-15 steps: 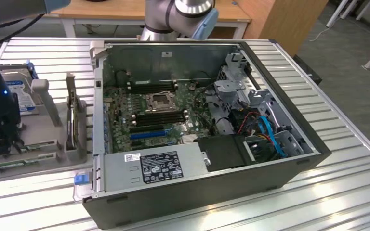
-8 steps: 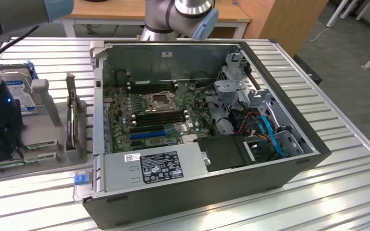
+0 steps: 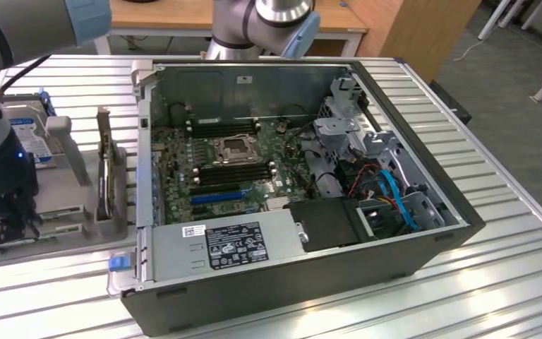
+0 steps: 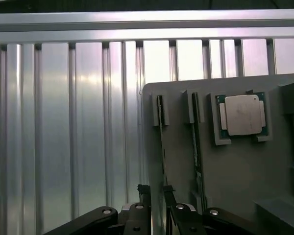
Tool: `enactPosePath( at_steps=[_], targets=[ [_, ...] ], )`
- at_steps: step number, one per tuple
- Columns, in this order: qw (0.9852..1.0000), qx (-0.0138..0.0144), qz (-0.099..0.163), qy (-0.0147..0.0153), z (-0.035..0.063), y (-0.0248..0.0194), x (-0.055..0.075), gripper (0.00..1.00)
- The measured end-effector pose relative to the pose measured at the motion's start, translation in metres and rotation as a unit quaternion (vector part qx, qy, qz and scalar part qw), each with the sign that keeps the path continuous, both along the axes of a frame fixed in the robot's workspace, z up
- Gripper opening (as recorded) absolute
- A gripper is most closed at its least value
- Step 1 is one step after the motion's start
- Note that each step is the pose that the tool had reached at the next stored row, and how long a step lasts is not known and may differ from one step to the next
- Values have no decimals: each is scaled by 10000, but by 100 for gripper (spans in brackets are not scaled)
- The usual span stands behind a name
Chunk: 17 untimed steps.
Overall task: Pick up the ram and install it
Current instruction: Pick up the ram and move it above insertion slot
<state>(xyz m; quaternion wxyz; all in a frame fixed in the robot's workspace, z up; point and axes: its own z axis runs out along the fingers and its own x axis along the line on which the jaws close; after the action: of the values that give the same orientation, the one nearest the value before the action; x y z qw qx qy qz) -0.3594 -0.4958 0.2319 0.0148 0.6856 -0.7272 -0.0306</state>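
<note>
Pickup of the ram is the step in hand. The gripper [image 4: 154, 192] hangs low over the grey holder [image 4: 245, 171] beside the open computer case [image 3: 281, 296]. Its two fingers [image 4: 141, 190] are apart, with a clear gap between them and nothing clamped. The ram [image 4: 161, 142] stands on its long edge in the holder's outermost slot. It runs straight ahead from between the fingertips and seems closer to one finger than the other. A second stick [image 4: 196, 137] stands in the next slot, just beside the hand on the side away from the bare slatted table [image 4: 88, 122]. The square processor [image 4: 242, 115] lies further out that way.

To do this well, I judge the hand should shift sideways until the thin edge sits midway in the gap. Both pads then meet the board's flat faces together, rather than one finger pushing it over. The jaws should sit parallel to the stick, since any twist would lever it against its slot. Closing should be gentle and only firm enough to hold, because the board is thin and its chips stand proud. The finger on the neighbour's side has little room, so it should go down cleanly between the two sticks. The lift should run straight out of the slot, without tilt.
</note>
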Motion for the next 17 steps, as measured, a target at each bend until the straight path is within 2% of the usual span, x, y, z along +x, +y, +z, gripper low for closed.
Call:
enactPosePath(
  at_steps=[3,8,11,13,17],
  targets=[
    [10000,-3,0,1,-45,58,0,24],
    [10000,-2,0,2,-49,60,0,24],
    [10000,-15,0,3,-62,151,-1,24],
    [10000,-21,0,2,-65,156,0,24],
    [10000,-21,-1,2,-132,145,-2,24]
  ],
)
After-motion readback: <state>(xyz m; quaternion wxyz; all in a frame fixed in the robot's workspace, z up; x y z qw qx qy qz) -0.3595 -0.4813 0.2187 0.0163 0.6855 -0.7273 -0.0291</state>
